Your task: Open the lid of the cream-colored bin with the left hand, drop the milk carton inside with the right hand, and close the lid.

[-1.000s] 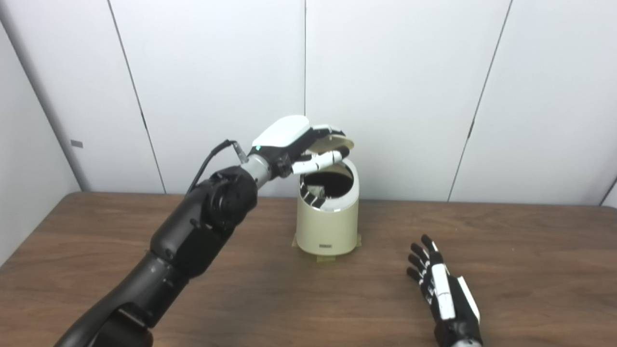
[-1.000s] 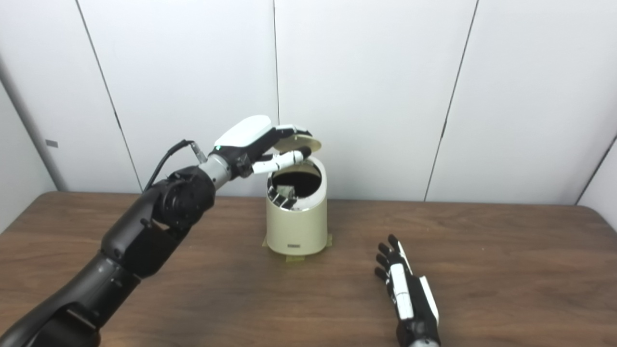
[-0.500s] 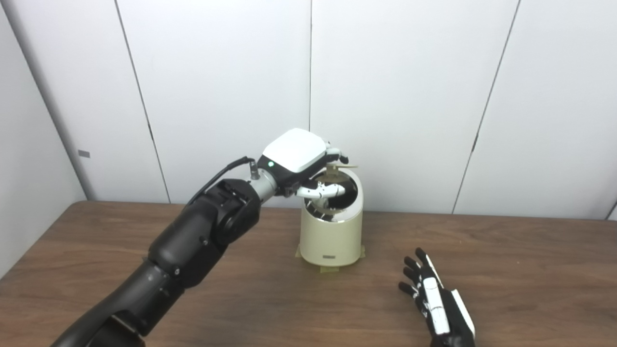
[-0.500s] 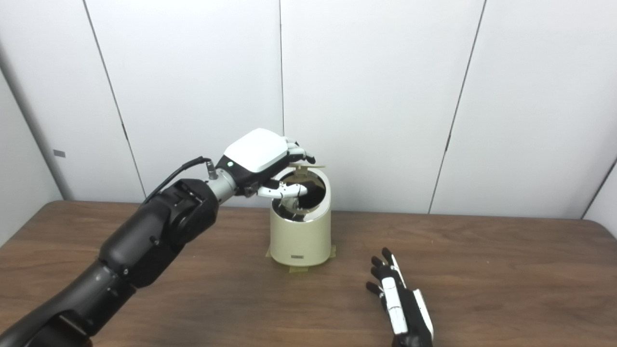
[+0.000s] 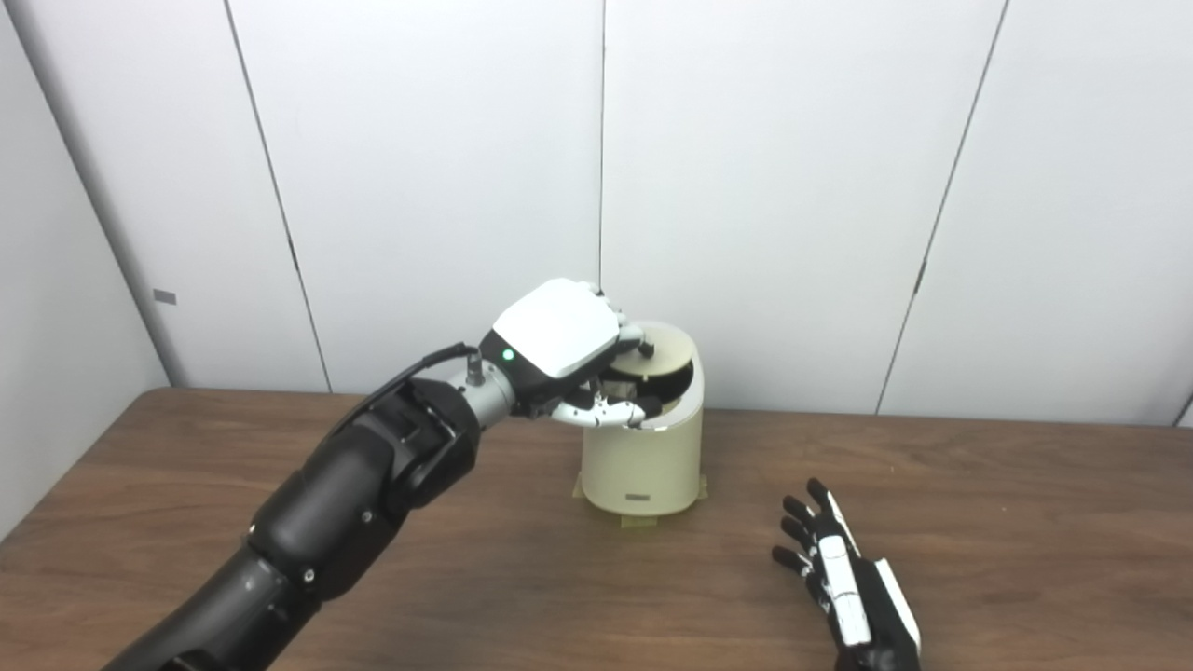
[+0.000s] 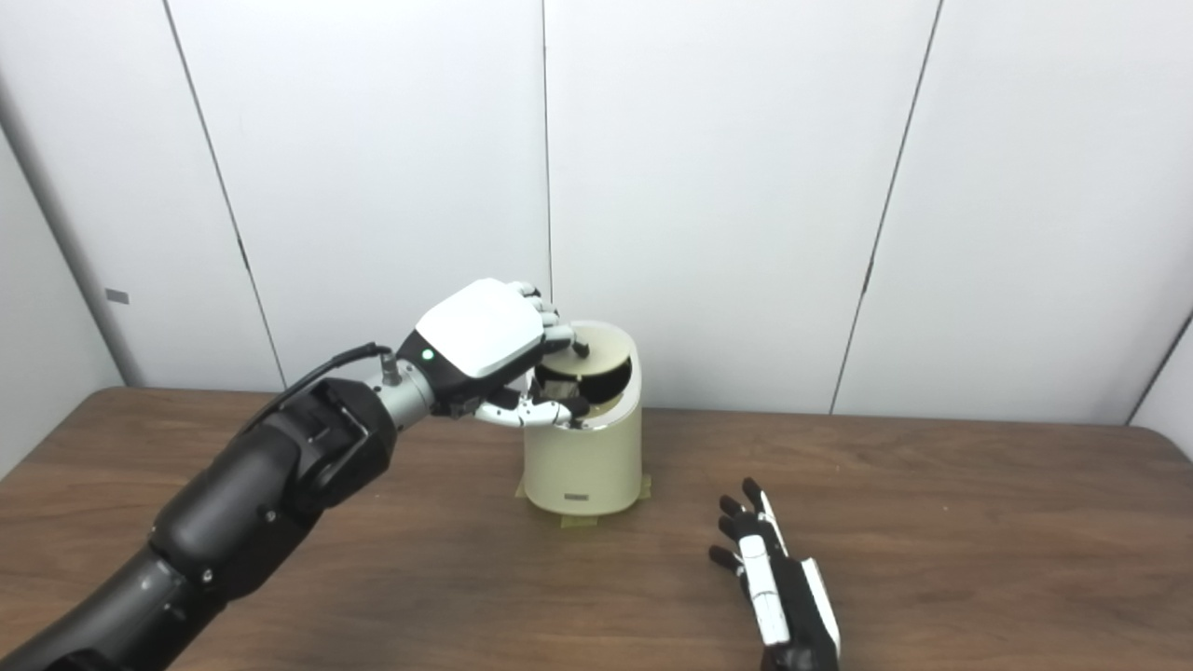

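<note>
Closing step, I reckoned: left robot hand (image 5: 569, 349) curled on the lid (image 5: 664, 352), nearly down on the cream bin (image 5: 641, 457). Carton partly visible inside. Right robot hand (image 5: 848, 582) lay spread, empty. Next: let go.

One bin (image 5: 642, 461) (lid (image 5: 664, 355) included), one carton, two hands (image 5: 557, 334) (image 5: 853, 592).
</note>
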You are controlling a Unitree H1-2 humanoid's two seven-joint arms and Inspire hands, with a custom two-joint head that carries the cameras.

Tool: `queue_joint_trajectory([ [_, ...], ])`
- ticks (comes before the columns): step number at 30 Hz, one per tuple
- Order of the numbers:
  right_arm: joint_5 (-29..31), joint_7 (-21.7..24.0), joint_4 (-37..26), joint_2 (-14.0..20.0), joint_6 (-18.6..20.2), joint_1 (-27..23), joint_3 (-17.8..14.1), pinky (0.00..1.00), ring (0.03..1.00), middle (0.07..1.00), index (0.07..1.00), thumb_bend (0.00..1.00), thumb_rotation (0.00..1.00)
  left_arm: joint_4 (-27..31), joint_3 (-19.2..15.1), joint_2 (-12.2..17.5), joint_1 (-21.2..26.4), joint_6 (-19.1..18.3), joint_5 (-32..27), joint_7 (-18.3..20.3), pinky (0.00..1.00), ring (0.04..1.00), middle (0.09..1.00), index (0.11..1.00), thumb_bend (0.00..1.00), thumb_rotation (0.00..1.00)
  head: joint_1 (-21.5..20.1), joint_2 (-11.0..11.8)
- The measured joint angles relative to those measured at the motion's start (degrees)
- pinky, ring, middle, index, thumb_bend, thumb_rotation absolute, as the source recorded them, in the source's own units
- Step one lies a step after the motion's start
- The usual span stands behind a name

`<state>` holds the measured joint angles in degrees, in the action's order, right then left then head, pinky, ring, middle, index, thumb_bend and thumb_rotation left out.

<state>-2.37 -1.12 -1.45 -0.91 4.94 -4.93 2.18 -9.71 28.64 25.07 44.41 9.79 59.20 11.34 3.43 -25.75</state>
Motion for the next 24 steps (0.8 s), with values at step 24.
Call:
queue_joint_trajectory([
  [24,-0.95,-0.97,-3.41,-1.04,4.70,0.76,0.93,0.82,0.919,0.912,0.982,0.61,1.00,-0.19,2.86,-0.14,-1.40,0.99,3.95,1.90,0.95,0.916,0.840,0.784,0.56,1.00,-1.41,-4.48],
])
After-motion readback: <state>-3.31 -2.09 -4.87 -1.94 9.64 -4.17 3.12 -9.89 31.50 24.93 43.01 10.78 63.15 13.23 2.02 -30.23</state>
